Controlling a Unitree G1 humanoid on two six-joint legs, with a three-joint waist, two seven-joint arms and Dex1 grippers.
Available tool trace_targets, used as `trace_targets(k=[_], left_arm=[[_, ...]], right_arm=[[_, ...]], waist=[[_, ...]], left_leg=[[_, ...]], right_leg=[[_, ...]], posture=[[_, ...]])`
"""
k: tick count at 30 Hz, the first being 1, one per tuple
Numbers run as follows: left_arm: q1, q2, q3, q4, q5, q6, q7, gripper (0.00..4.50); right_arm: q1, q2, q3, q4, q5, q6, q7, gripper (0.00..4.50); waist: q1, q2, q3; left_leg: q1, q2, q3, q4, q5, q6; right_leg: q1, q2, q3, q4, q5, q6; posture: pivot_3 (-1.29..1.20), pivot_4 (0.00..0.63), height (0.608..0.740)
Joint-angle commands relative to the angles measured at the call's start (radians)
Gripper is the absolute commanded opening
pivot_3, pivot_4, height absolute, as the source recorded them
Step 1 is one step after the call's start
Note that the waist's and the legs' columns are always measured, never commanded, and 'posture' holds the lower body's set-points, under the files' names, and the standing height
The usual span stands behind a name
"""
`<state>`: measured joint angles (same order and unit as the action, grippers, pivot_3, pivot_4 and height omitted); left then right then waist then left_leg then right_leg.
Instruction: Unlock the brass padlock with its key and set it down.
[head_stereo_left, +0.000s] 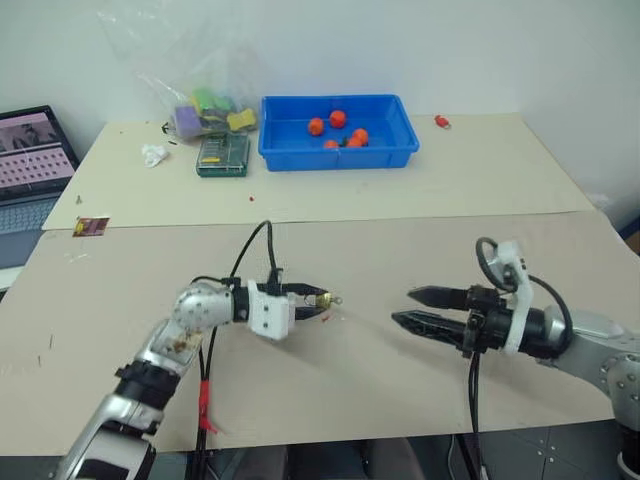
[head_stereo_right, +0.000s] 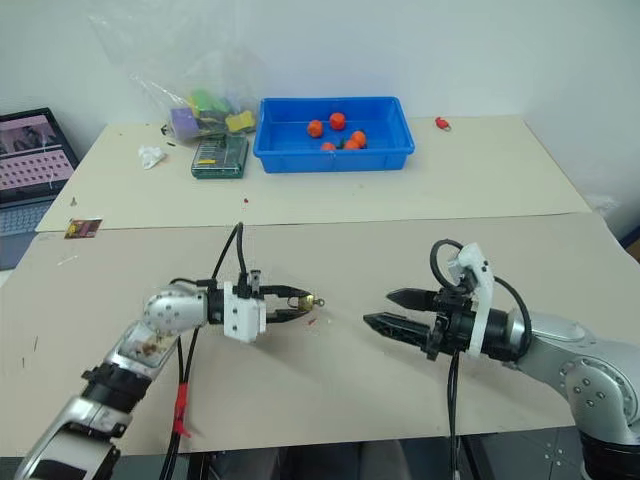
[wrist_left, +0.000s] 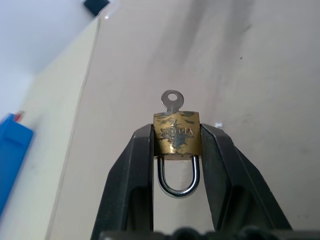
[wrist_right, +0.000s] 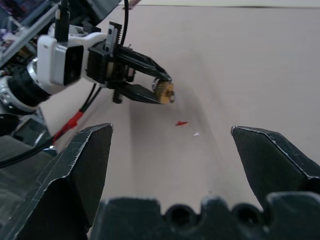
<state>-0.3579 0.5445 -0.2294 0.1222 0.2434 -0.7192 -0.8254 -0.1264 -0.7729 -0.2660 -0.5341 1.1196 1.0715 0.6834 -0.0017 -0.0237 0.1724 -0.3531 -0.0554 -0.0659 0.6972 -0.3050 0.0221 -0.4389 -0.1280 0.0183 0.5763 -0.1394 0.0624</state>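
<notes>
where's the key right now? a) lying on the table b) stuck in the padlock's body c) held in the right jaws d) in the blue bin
b: the key pokes out of the brass padlock, which the left gripper clamps by its sides above the table; the right gripper is open and holds nothing.

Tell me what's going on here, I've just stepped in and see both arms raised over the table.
The left gripper is shut on the brass padlock, pinching its body between the two fingers above the table. The key sits in the padlock, its head sticking out away from the gripper, and the shackle looks closed. The right gripper is open and holds nothing, pointing at the padlock from a short way off.
</notes>
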Motion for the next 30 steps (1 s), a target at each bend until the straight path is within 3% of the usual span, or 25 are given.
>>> trace_targets(k=[1, 4, 10, 27, 30], left_arm=[[0.071, -0.018, 0.068, -0.109, 0.205, -0.143, 0.226, 0.83], [0.14, -0.034, 0.096, -0.17, 0.315, -0.182, 0.348, 0.83], [0.165, -0.031, 0.086, -0.165, 0.394, -0.163, 0.462, 0.83], [0.162, 0.009, 0.037, -0.154, 0.389, -0.148, 0.529, 0.83], [0.161, 0.01, 0.032, -0.146, 0.386, -0.149, 0.534, 0.83]], right_arm=[[-0.039, 0.041, 0.046, -0.008, 0.048, -0.02, 0.026, 4.5], [-0.098, 0.104, 0.123, -0.002, 0.009, -0.047, 0.014, 4.5], [-0.155, 0.185, 0.305, 0.048, -0.187, -0.139, 0.008, 4.5], [-0.126, 0.211, 0.264, 0.104, -0.261, -0.203, 0.042, 4.5], [-0.115, 0.206, 0.242, 0.103, -0.26, -0.201, 0.04, 3.8]], waist=[[0.005, 0.0, 0.0], [0.01, 0.0, 0.0], [0.013, 0.0, 0.0], [0.01, 0.0, 0.0], [0.01, 0.0, 0.0]], left_leg=[[0.0, 0.0, 0.001, 0.0, 0.0, 0.0], [0.001, 0.0, 0.006, 0.0, 0.001, -0.001], [0.001, 0.0, 0.007, 0.0, 0.001, -0.002], [0.001, 0.0, 0.007, -0.001, 0.001, -0.002], [0.001, 0.0, 0.007, -0.001, 0.001, -0.002]], right_leg=[[0.0, 0.0, 0.0, 0.0, 0.0, 0.0], [0.001, 0.0, 0.0, 0.0, 0.0, 0.0], [0.001, 0.0, -0.002, 0.002, 0.0, 0.001], [0.0, 0.0, -0.002, 0.002, 0.0, 0.0], [0.0, 0.0, -0.002, 0.002, 0.0, 0.0]], posture=[[0.0, 0.15, 0.74], [0.0, 0.15, 0.74], [0.0, 0.15, 0.74], [0.0, 0.15, 0.74], [0.0, 0.15, 0.74]])
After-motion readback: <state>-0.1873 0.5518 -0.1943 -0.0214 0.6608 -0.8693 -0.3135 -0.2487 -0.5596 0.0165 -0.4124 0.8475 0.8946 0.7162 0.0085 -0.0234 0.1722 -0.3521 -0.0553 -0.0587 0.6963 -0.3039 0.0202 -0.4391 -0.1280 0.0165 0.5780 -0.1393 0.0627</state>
